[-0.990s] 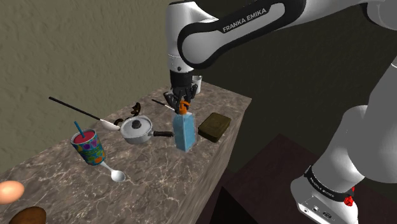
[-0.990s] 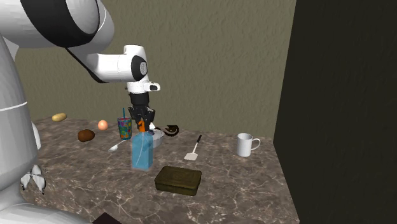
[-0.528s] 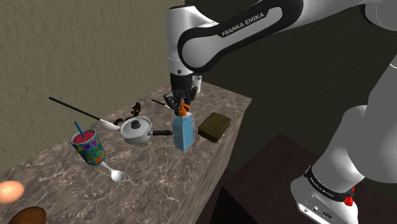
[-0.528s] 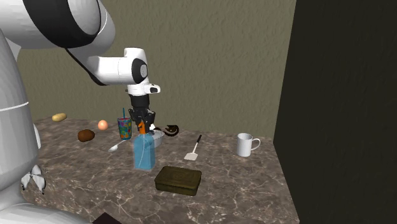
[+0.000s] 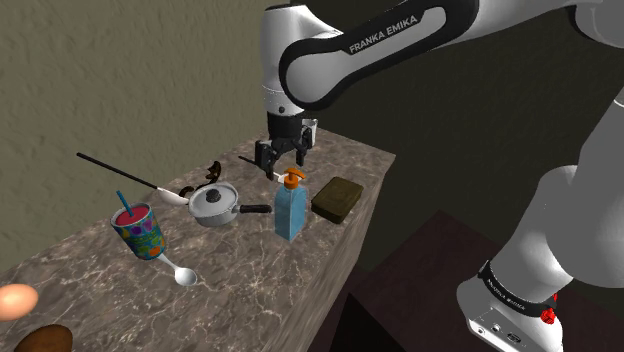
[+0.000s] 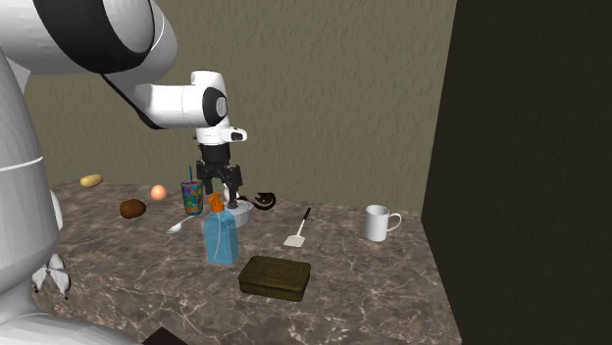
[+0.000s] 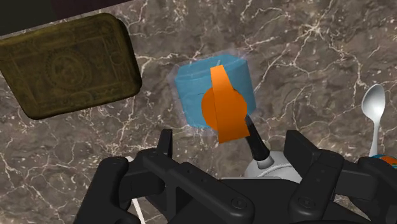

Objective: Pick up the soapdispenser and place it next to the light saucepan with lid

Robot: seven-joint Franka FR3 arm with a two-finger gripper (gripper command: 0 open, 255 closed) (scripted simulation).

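Gripper: fingers wide apart, clasping nothing, pointing straight down.
Dispenser: directly below gripper, upright on tabletop, long axis vertical. Pump just under fingertips, in line with gap between them.
Saucepan: just beside dispenser, toward shoulder view's left. Dark handle reaches dispenser base; contact possible, not resolvable.
Tin: near, on opposite side.
Dispenser look: squarish translucent blue body, orange pump with nozzle.
Judgement: placement appears done; straight vertical retreat would clear pump.

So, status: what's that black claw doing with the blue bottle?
Black gripper open, hovering. Blue soap dispenser with orange pump upright below it, beside the light lidded saucepan. Flat olive tin nearby, apart.
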